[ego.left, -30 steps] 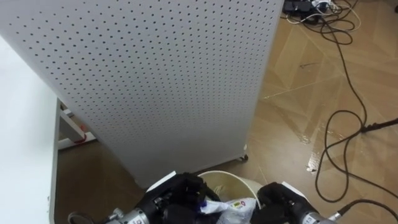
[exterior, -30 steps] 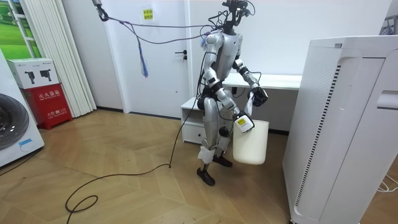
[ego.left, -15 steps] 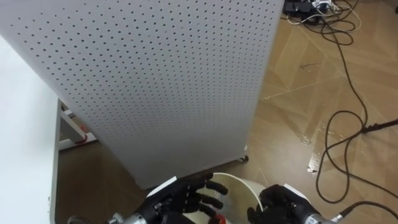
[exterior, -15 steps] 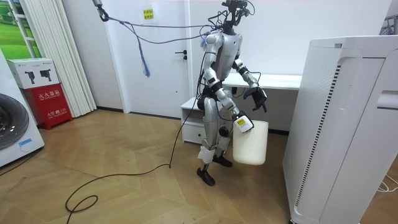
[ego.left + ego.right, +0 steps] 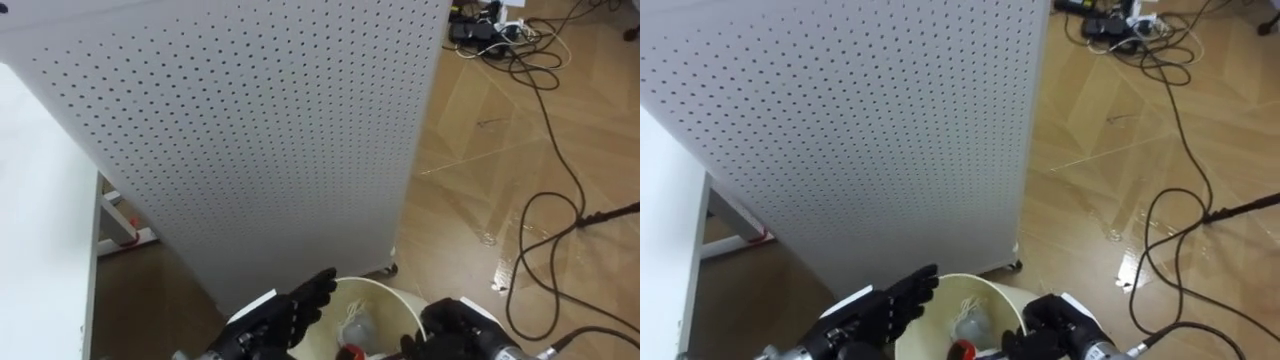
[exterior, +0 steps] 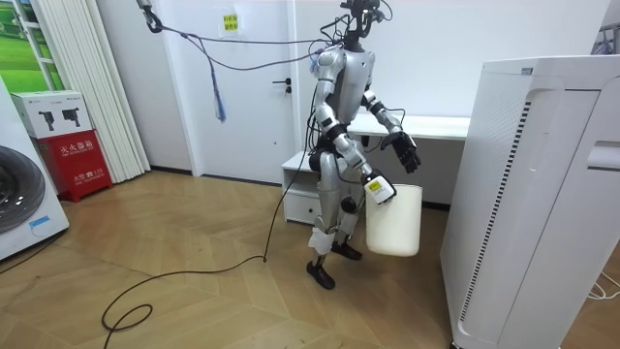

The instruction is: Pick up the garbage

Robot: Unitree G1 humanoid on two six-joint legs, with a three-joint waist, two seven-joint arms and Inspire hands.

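My left hand [image 5: 290,312] is open, fingers straight, stretched over the mouth of a white bin [image 5: 385,290]. Inside the bin lie a crumpled pale wrapper [image 5: 355,324] and a small red piece [image 5: 348,352]. Nothing is in the left hand. My right hand [image 5: 455,326] sits curled at the bin's right rim and carries it. In the room view the bin [image 6: 392,221] hangs from the right hand [image 6: 378,190], with the left hand [image 6: 403,153] raised above it.
A tall white perforated panel [image 5: 250,130] stands directly ahead, and in the room view it is a big white unit [image 6: 542,194]. A white desk [image 6: 426,126] is on my left. Dark cables [image 5: 550,200] trail over the wooden floor on the right.
The left hand was shut on a crumpled wrapper over the bin. It has opened, and the wrapper now lies inside the bin.
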